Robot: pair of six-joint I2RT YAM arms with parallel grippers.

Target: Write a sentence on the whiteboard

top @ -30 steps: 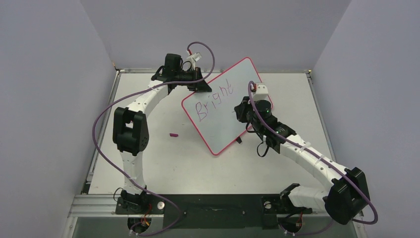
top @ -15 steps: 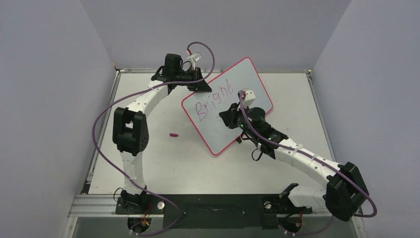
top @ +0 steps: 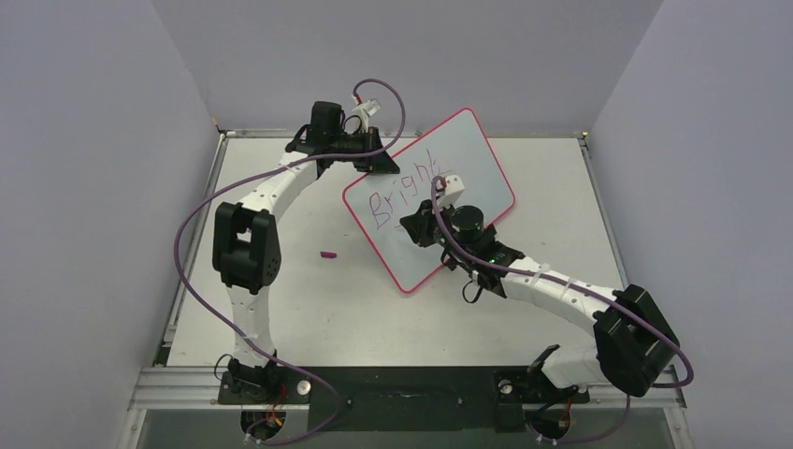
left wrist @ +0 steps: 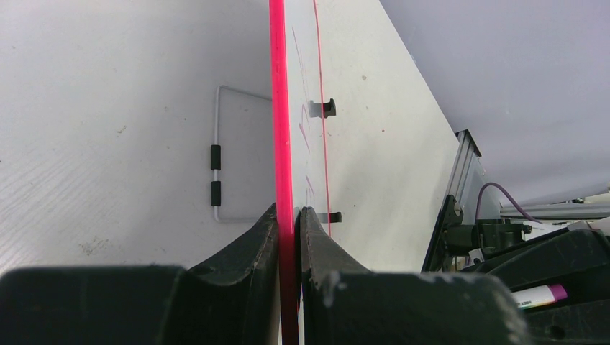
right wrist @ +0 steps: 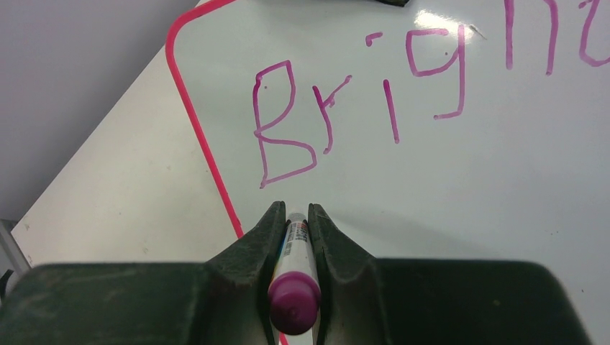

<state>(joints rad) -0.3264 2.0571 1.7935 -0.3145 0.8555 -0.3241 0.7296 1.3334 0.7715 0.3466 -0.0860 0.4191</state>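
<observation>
A: Why does the left hand (left wrist: 288, 215) pinch the glossy white, pink-framed whiteboard (top: 468, 150)?
B: Likely steadying it tilted on the bench (top: 281, 299); the right hand (right wrist: 295, 212) clamps a magenta marker (right wrist: 293, 287) under the sentence's (right wrist: 391, 111) 1 word.

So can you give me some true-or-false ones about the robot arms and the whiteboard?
1. The left gripper pinches the pink edge of the whiteboard. True.
2. The right gripper holds nothing. False: it is clamped on a magenta marker.
3. The word written on the whiteboard is "Bright". True.
4. The whiteboard lies flat on the table. False: it stands tilted up, held at its edge.
5. A small magenta cap lies on the table, left of the whiteboard in the top view. True.
</observation>
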